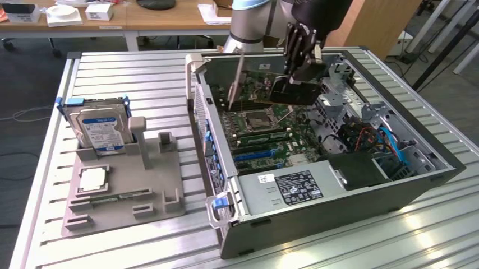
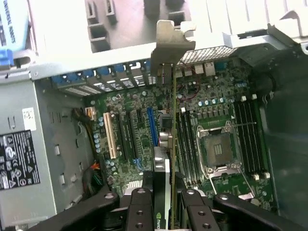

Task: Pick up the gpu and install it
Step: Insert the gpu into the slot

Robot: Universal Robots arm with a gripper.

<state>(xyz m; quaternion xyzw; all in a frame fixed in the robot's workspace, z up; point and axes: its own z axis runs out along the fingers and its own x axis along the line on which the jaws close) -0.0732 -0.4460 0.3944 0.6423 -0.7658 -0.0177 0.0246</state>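
The arm (image 1: 250, 25) came down from above with its dark wrist (image 1: 322, 11) tilted. The gripper (image 1: 303, 70) pointed steeply downward, its black fingers (image 2: 140, 211) pressed in from both sides on the gpu (image 1: 270, 89), holding it on edge.

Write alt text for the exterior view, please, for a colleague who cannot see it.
The pincer grips the gpu on edge over the motherboard of an open case on a slatted metal table. At the exterior view's left, a grey holder carries a standing hard drive.
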